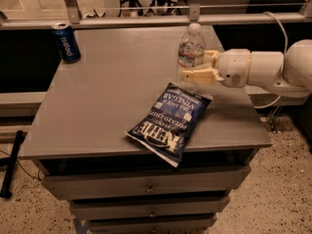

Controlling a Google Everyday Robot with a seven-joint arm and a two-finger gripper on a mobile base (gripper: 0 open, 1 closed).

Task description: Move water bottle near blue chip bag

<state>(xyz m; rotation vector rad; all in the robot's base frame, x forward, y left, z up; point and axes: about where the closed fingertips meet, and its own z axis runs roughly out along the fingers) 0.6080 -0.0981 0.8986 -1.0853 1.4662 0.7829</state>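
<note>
The claw is open beside the water bottle's lower body.
The bottle is upright, just beside the far end of the blue chip bag, which lies flat near the front of the desk.

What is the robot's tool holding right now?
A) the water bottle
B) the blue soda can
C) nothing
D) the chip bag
C: the tool, reaching in from the right side of the table, is open beside the lower body of the water bottle, just behind the blue chip bag; the blue soda can stands apart at the far left corner.
</note>
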